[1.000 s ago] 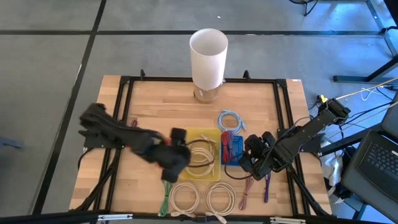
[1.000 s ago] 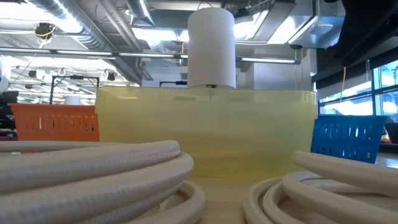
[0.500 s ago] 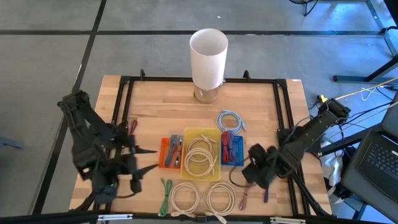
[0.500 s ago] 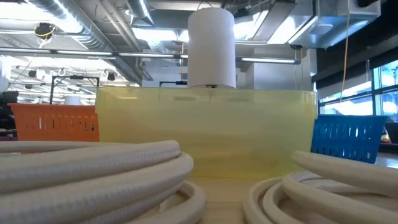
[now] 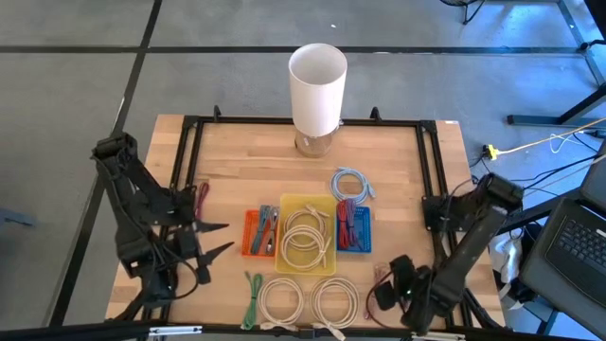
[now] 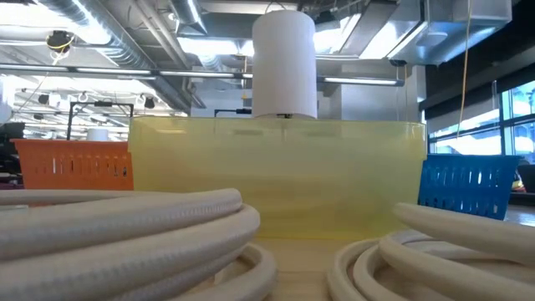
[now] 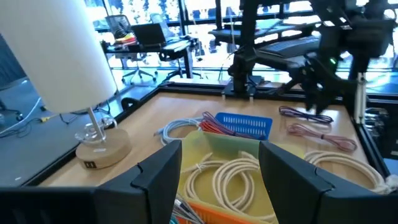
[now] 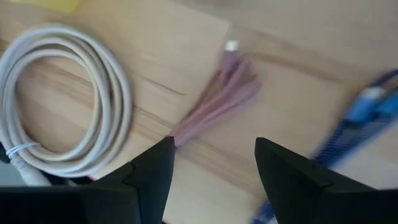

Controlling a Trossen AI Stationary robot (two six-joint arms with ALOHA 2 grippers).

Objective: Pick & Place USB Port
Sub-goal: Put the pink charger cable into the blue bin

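Observation:
Three small baskets sit in a row mid-table: orange (image 5: 258,233), yellow (image 5: 305,232) holding a white coil, and blue (image 5: 353,227) holding red and purple cords. My left gripper (image 5: 225,237) is open, left of the orange basket and facing the row (image 7: 219,155). My right gripper (image 5: 383,288) is open near the table's near edge. It hovers over a pink cable (image 8: 214,102) lying flat on the wood, between a white cable coil (image 8: 62,106) and a blue-purple cable (image 8: 360,118). It touches none of them.
A white lamp (image 5: 317,90) on a wooden base stands at the far edge. A light-blue coil (image 5: 350,183) lies behind the blue basket. Two white coils (image 5: 281,301) (image 5: 334,301) and a green cable (image 5: 251,289) lie near the front edge, a red cord (image 5: 201,197) at left.
My left arm has pulled back from over the orange and yellow baskets toward the table's left edge, uncovering the orange basket. My right gripper has moved from beside the blue basket toward the near edge and now hangs over the loose cables there.

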